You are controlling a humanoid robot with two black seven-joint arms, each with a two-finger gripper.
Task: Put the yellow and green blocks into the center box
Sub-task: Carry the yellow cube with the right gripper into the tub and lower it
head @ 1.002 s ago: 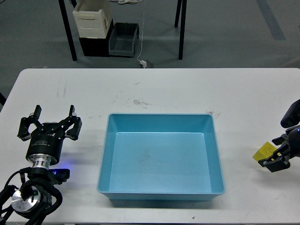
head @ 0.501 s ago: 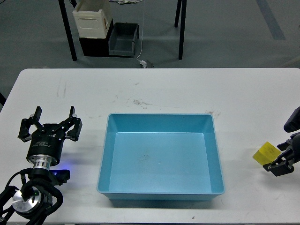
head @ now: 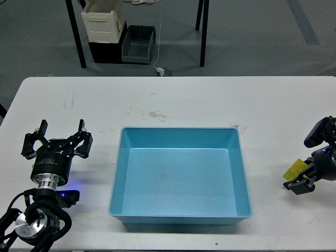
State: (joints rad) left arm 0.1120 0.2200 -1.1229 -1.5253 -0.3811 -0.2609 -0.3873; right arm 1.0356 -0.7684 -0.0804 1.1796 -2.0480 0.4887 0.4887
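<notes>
A yellow block [head: 293,168] lies on the white table [head: 173,100] near its right edge. My right gripper [head: 301,180] is at the block, against its right and lower sides and covering part of it. Its dark fingers cannot be told apart. My left gripper [head: 56,140] is open and empty, well above the table's left side, well left of the box. The blue box [head: 119,173] stands in the middle of the table and nothing shows inside it. No green block is in view.
Beyond the table's far edge, a cream crate [head: 103,20], a dark bin [head: 138,44] and black stand legs [head: 76,34] are on the floor. The table's right edge is close to the right gripper.
My right gripper swung out right and down, then came back left against the yellow block. The block has stayed in about the same place. The left arm has not moved.
</notes>
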